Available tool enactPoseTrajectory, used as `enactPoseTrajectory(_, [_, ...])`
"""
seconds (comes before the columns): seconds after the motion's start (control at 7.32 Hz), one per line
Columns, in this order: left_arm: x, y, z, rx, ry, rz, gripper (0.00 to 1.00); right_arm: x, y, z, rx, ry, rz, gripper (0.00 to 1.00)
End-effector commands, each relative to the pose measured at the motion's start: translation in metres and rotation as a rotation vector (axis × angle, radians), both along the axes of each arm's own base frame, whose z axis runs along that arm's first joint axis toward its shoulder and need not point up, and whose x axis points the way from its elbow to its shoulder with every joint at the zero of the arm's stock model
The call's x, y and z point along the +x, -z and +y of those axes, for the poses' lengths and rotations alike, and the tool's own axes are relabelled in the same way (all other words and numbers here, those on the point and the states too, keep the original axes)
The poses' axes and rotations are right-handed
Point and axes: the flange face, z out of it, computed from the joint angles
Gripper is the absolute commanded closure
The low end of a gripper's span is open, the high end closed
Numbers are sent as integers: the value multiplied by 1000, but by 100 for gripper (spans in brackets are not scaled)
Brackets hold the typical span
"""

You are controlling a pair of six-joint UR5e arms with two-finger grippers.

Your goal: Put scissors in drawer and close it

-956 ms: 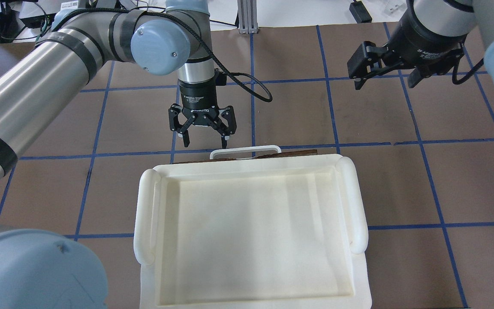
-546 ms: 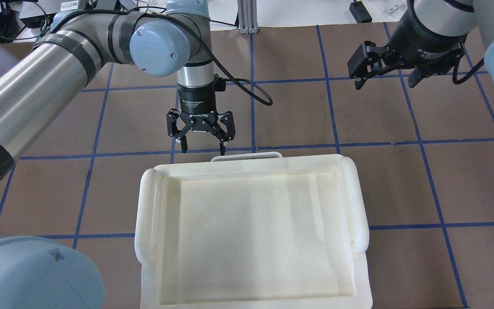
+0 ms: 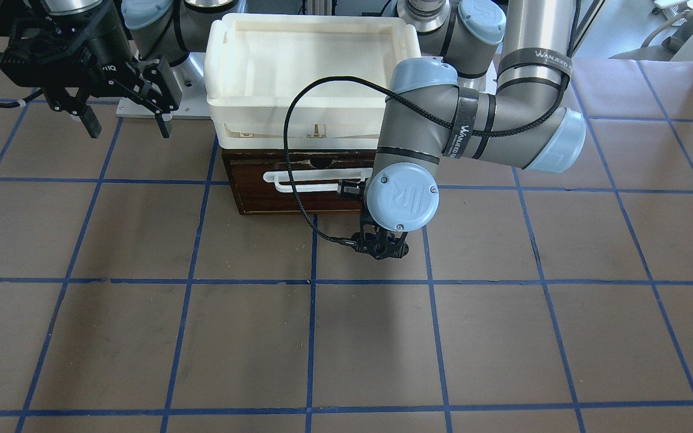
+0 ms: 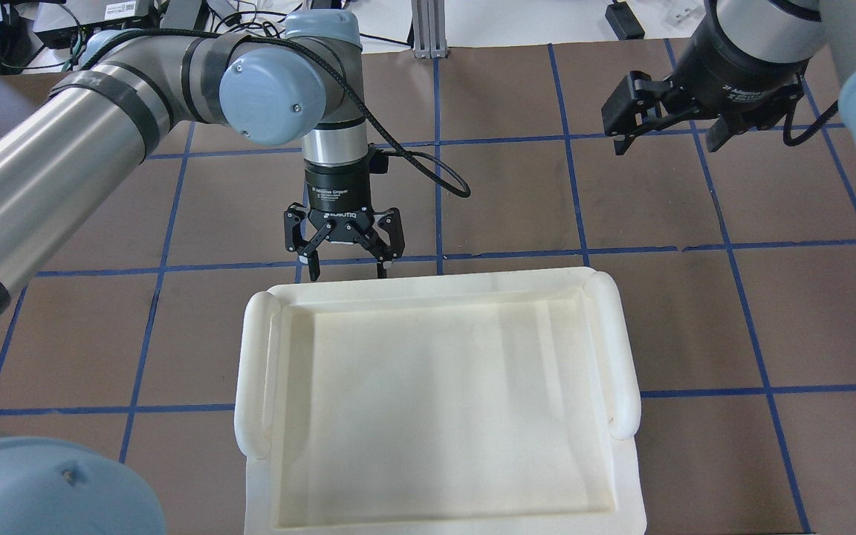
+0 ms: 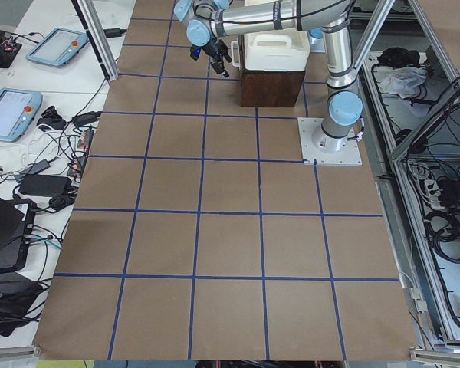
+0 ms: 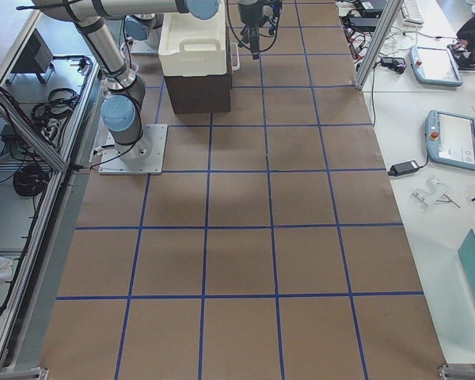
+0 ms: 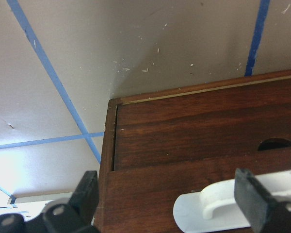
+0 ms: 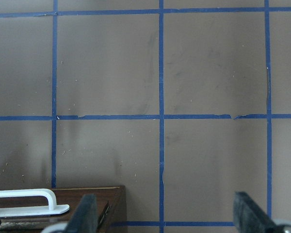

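Observation:
The drawer [image 3: 298, 195] has a dark brown front and a white bar handle [image 3: 310, 179], and sits pushed into its cabinet under the cream tray. The scissors are hidden in every view. My left gripper [image 4: 348, 272] is open and empty, right in front of the drawer face [image 7: 194, 145]. In the left wrist view its fingertips [image 7: 87, 194] straddle the face's corner and the handle [image 7: 223, 208]. It also shows in the front-facing view [image 3: 381, 246]. My right gripper [image 4: 667, 141] is open and empty, held high off to the side, and also shows in the front-facing view [image 3: 127, 129].
A cream-white plastic tray [image 4: 250, 357] sits on top of the cabinet and covers it from above. The brown table has a blue tape grid [image 4: 576, 208]. The right wrist view shows the cabinet corner [image 8: 104, 206] and bare table.
My left gripper moved toward the cabinet. The drawer's front and white handle, which stuck out past the tray's edge, slid in under the tray. The right arm has not moved.

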Motion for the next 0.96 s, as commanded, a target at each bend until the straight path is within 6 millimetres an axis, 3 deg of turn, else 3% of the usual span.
enactPoseTrajectory(0.0, [2, 4, 11, 16, 1, -7, 0, 0, 0, 0, 0, 0, 0, 0])
enactPoseTrajectory(0.82, [4, 6, 16, 26, 4, -9, 0, 0, 0, 0, 1, 0, -2, 0])
